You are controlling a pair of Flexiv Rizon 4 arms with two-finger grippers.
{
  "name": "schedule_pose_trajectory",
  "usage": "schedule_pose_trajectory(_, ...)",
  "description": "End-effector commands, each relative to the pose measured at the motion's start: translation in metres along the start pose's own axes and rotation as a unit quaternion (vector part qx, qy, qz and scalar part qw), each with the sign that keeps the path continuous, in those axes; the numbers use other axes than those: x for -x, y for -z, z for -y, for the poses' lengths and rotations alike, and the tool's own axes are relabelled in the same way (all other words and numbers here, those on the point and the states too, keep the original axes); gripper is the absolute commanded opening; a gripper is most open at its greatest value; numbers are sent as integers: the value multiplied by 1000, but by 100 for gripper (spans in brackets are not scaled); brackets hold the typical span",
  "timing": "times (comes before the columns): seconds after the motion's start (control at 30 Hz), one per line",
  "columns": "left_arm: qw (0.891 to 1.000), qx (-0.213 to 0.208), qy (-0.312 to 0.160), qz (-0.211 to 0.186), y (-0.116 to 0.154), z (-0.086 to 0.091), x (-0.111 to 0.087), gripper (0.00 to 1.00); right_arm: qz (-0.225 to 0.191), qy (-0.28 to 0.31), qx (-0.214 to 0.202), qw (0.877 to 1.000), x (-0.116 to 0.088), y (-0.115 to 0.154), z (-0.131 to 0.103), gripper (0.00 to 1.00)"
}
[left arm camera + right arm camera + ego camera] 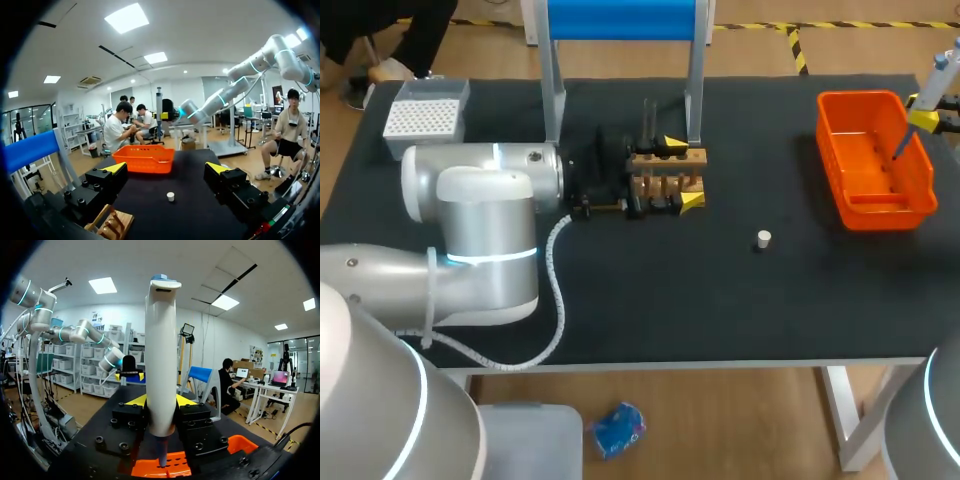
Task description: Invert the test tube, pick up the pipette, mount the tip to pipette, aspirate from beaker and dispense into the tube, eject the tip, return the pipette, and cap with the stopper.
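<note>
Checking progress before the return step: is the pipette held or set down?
Held: the right pincer is shut on the pipette, one finger on each side, above the orange bin.

Open bench point(720, 300) right of the wooden rack point(665, 183), just a small stopper point(763, 238) there; metal posts point(695, 90) crowd behind it.

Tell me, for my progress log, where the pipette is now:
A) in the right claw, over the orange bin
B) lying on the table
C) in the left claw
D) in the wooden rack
A: the right claw is shut on the pipette, above the orange bin.
</note>
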State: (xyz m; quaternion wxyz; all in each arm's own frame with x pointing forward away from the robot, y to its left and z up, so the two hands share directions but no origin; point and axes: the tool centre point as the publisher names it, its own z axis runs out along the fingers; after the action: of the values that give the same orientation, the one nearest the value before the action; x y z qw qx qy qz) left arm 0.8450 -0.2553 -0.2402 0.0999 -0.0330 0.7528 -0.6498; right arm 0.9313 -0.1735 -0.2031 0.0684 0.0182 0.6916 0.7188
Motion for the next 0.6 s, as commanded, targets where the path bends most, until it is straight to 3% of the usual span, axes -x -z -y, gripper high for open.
schedule_pose_trajectory(0.03, 1000, 3, 0, 9, -2, 1, -4, 100, -1, 0, -1, 1000, 0, 0, -1, 0)
schedule_pose_trajectory(0.43, 1000, 3, 0, 9, -2, 1, -4, 100, -1, 0, -1, 1000, 0, 0, -1, 0)
schedule_pose_trajectory(0.47, 1000, 3, 0, 9, -2, 1, -4, 100, 4, -8, -22, 1000, -3, 0, -4, 0)
schedule_pose_trajectory(0.6, 1000, 3, 0, 9, -2, 1, -4, 100, 0, -13, -42, 999, -24, -10, -19, 0)
